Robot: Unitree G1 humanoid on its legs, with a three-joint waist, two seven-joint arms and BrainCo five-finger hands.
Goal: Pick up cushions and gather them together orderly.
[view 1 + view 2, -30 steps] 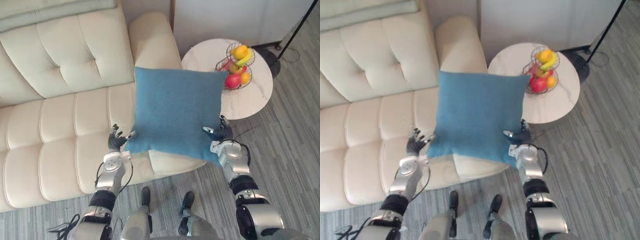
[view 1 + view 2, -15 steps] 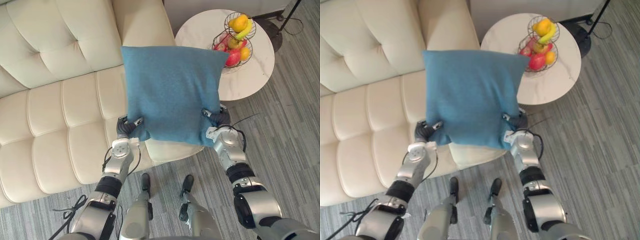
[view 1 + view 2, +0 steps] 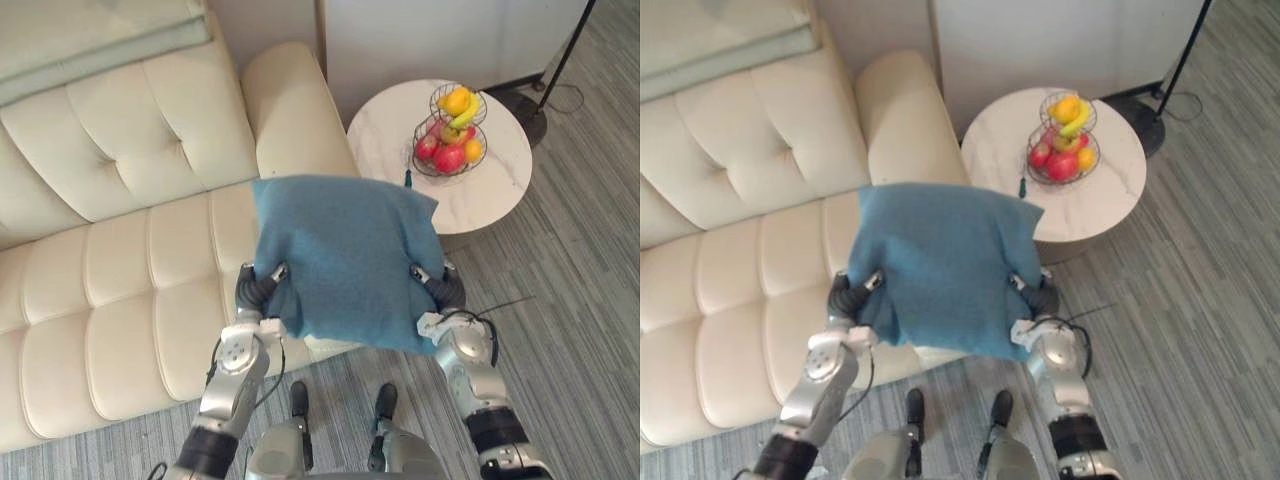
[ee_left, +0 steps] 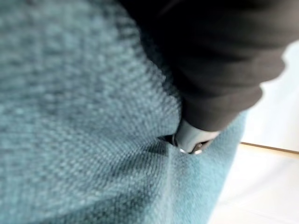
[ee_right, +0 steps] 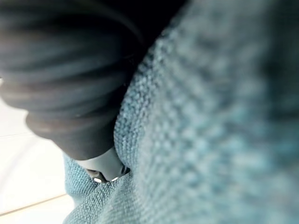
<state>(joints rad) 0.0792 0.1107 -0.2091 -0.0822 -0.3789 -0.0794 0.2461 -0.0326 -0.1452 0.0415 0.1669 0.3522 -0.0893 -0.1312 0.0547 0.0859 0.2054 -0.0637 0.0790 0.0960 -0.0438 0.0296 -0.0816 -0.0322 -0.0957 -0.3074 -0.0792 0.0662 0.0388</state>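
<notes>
A blue cushion [image 3: 345,255] hangs in front of me above the front edge of the cream sofa [image 3: 120,250], near its right armrest. My left hand [image 3: 256,291] is shut on the cushion's lower left corner and my right hand [image 3: 443,292] on its lower right corner. Blue fabric bunches around the fingers of both. In the left wrist view the hand's dark cover [image 4: 219,60] presses into the cushion's weave [image 4: 84,116]. The right wrist view has that hand's cover [image 5: 60,84] against the same cloth [image 5: 215,121]. A pale headrest runs along the top of the sofa back.
A round white marble side table [image 3: 500,190] stands right of the armrest and carries a wire fruit basket [image 3: 450,130]. A small dark object [image 3: 407,180] lies near the table's left rim. A black lamp pole [image 3: 565,50] rises at the far right over grey plank floor [image 3: 580,300].
Both hands have gone from spread fingers to curled around the cushion's lower corners. The cushion now leans back and looks shorter. The camera has also shifted.
</notes>
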